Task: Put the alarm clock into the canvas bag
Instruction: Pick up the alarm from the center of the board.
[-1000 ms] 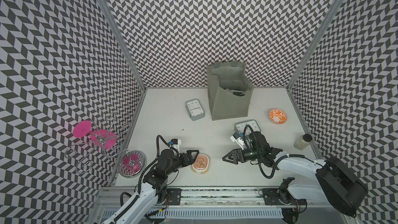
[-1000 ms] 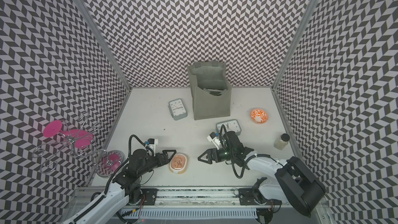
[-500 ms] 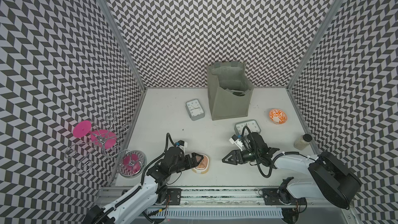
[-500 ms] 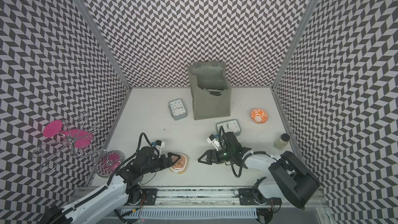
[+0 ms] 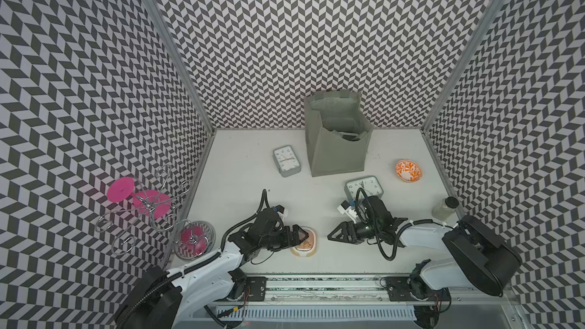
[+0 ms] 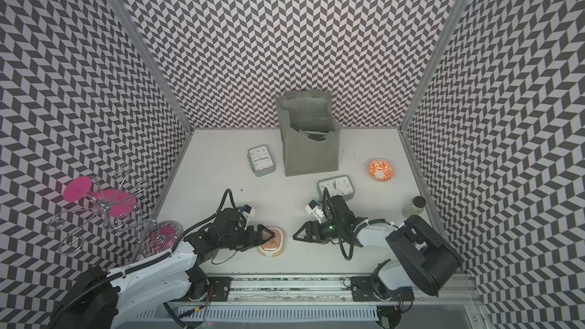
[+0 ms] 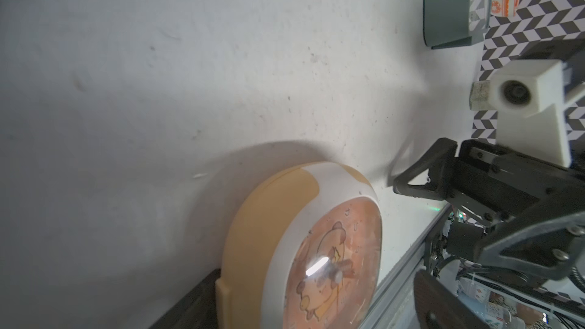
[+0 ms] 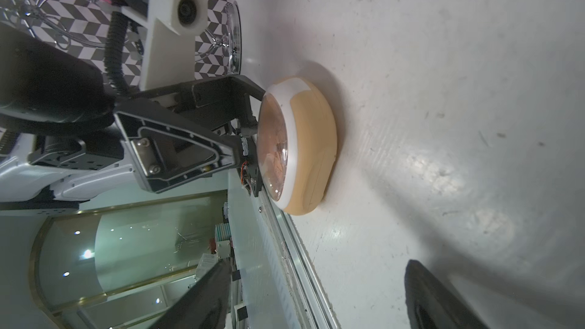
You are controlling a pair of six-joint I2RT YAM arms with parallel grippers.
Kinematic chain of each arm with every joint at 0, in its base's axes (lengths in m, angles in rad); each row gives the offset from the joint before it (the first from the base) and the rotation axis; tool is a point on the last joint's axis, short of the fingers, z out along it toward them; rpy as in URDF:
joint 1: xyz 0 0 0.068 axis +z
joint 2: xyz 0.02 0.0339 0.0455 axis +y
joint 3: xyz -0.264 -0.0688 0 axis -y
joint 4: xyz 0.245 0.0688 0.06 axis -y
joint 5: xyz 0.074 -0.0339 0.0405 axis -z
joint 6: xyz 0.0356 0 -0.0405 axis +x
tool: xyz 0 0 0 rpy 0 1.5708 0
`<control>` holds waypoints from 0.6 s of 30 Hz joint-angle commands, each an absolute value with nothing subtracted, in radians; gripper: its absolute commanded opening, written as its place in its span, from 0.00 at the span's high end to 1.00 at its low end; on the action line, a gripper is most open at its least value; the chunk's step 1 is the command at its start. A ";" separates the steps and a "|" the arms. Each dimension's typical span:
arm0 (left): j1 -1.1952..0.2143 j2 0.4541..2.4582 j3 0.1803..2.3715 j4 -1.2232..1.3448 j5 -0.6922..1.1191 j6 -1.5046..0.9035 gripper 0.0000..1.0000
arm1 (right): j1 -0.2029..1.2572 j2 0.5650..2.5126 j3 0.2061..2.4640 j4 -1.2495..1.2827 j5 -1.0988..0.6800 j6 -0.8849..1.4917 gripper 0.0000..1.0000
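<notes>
A tan, round-cornered alarm clock with an orange cartoon face lies face up near the table's front edge. My left gripper is open, and the clock sits between its spread fingers without a visible grip. My right gripper is open and empty, just right of that clock and pointing at it. Two grey-green rectangular clocks lie beside the canvas bag, which stands upright and open at the back.
An orange patterned bowl and a small jar sit on the right side. A wire stand with pink discs and a glass dish stand at the left wall. The metal rail runs along the front edge.
My left gripper has slid right, from beside the tan clock to over it, and more of the left arm has come into view. The right gripper stayed put, its jaws slightly narrower.
</notes>
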State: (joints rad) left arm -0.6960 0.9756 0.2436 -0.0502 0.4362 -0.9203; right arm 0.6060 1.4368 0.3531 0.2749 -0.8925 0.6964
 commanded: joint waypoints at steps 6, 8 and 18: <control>-0.733 1.031 0.276 0.072 0.549 -0.972 0.07 | 0.578 1.479 0.307 0.420 -0.925 0.762 0.23; -0.733 1.037 0.273 0.083 0.570 -0.975 0.07 | 0.578 1.485 0.295 0.454 -0.930 0.783 0.25; -0.734 1.088 0.236 0.186 0.646 -1.002 0.07 | 0.580 1.533 0.250 0.585 -0.946 0.845 0.36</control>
